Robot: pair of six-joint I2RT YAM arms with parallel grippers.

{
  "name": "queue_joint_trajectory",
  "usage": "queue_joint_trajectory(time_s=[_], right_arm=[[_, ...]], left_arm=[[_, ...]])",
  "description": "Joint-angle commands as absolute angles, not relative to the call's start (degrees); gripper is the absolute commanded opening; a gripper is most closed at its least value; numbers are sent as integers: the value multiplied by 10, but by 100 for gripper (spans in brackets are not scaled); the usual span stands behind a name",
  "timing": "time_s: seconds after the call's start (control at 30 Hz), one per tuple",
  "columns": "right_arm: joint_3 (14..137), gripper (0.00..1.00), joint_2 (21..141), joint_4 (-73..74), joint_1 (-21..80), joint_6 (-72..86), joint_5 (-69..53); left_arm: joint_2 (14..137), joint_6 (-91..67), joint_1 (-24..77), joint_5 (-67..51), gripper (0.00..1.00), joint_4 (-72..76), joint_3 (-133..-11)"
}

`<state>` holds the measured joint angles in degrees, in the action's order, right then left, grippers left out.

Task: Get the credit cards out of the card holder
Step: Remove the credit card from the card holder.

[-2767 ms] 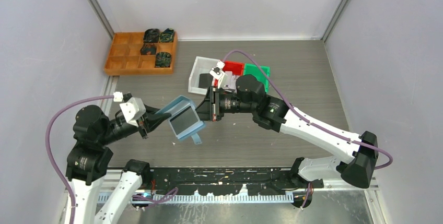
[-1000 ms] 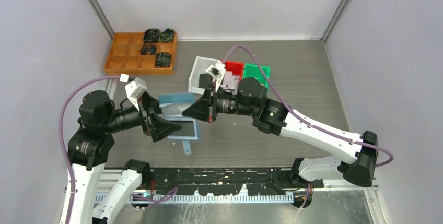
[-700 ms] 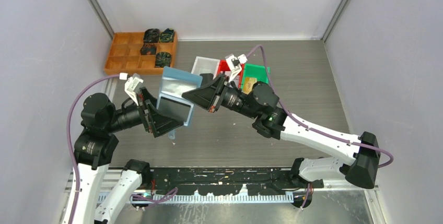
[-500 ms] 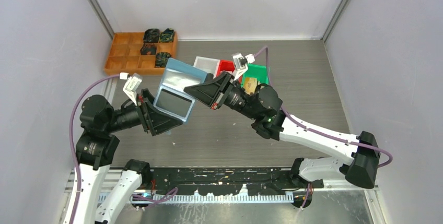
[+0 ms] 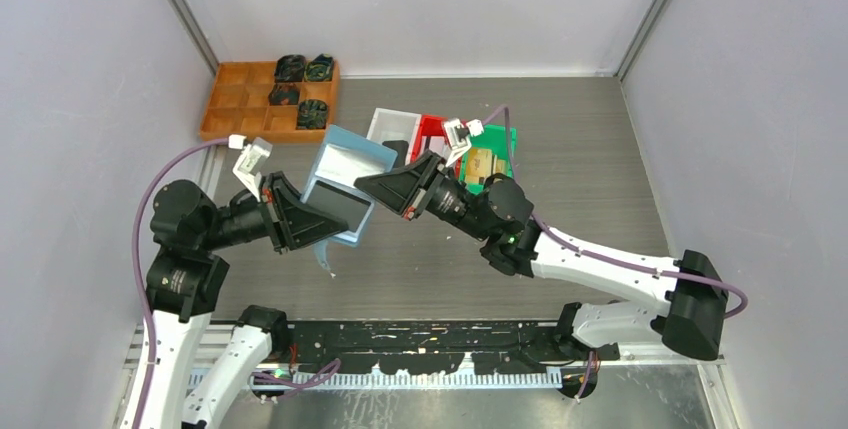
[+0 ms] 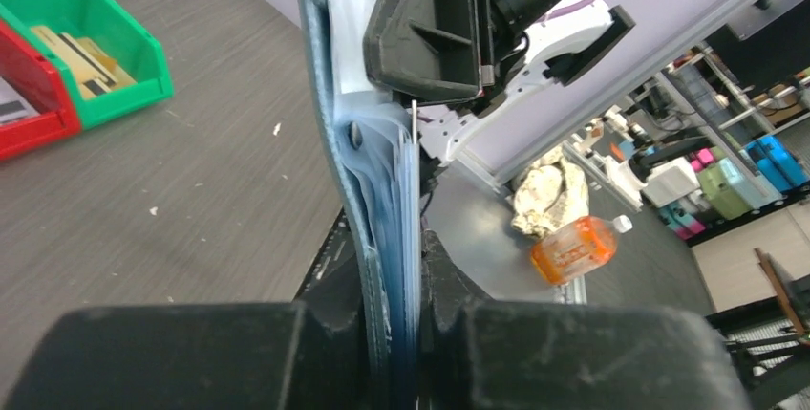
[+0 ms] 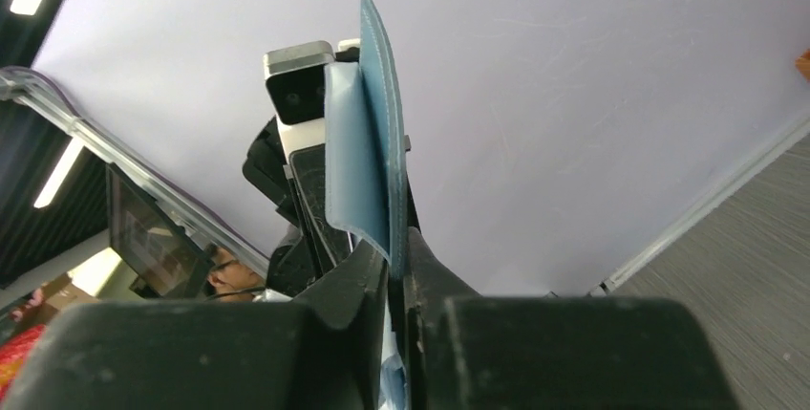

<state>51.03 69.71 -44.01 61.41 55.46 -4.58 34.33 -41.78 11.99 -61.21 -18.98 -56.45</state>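
Left claw (image 6: 394,271), right claw (image 7: 394,259) pinching card holder (image 5: 341,173), inside hidden edge-on

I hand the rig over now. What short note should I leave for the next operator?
Left claw: shut on the card holder.
Right claw: shut on the card holder's opposite side.
The card holder hangs in the air between both claws.
Done: some credit cards lie in the green bin.
Left: check the card holder for more cards; these views do not show whether any are inside.
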Motion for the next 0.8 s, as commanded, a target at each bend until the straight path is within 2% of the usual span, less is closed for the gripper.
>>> queue_joint_trajectory(time_s=[0.0, 0.07, 0.13, 0.27, 0.4, 0.57, 0.77], right_arm=[[523, 21, 644, -391, 612, 538, -14], [529, 26, 617, -332, 603, 528, -8], [541, 39, 592, -265, 589, 517, -17], [591, 51, 554, -113, 560, 480, -35], [652, 52, 557, -20, 554, 453, -78], [673, 54, 628, -29, 554, 490, -183], [661, 54, 724, -118, 553, 558, -274]], left_arm=[[358, -298, 120, -621, 5, -263, -598], [367, -219, 120, -616, 1, -330, -614], [378, -131, 120, -607, 0, -407, -628], [414, 22, 120, -550, 0, -527, -661], [464, 119, 120, -459, 0, -601, -683], [546, 178, 121, -398, 0, -697, -731], [613, 244, 121, -447, 0, -824, -802]])
